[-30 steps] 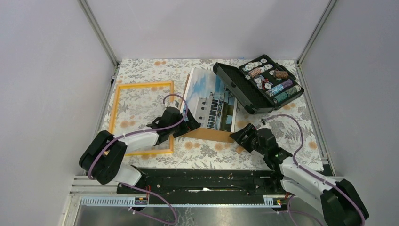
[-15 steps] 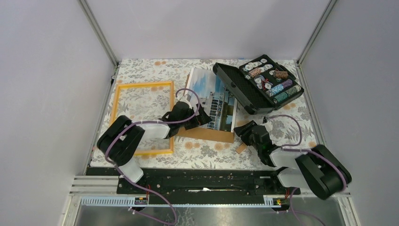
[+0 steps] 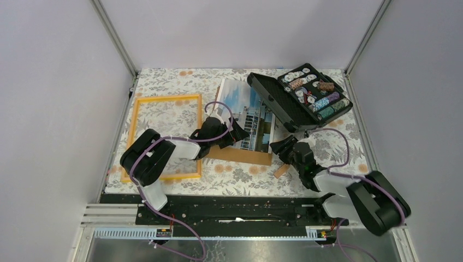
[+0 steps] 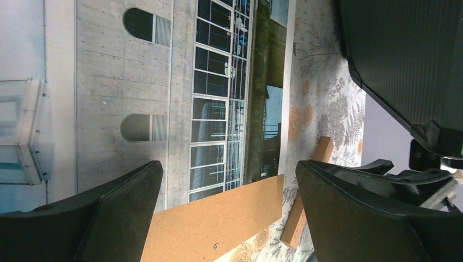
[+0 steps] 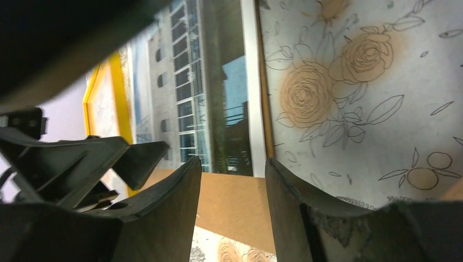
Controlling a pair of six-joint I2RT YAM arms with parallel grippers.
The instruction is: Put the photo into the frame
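Note:
The photo (image 3: pixel 247 112) of a white building lies face up on a brown backing board (image 3: pixel 243 155), right of the orange-yellow frame (image 3: pixel 166 98), which lies flat and empty. My left gripper (image 3: pixel 239 133) hovers over the photo's near edge (image 4: pixel 136 82), jaws wide open and empty (image 4: pixel 228 166). My right gripper (image 3: pixel 277 146) sits low at the board's near right corner. It points across the board (image 5: pixel 235 207) toward the photo (image 5: pixel 218 109), and its jaws (image 5: pixel 233 164) are partly open with nothing between them.
An open black case (image 3: pixel 306 98) of chips stands at the back right, its lid edge close to the photo's right side. A small wooden block (image 3: pixel 281 171) lies on the floral cloth beside my right gripper. Grey walls close in the table.
My left gripper swung right, from the photo's lower left corner to over its near edge. My right gripper moved up toward the board's corner and its jaws narrowed.

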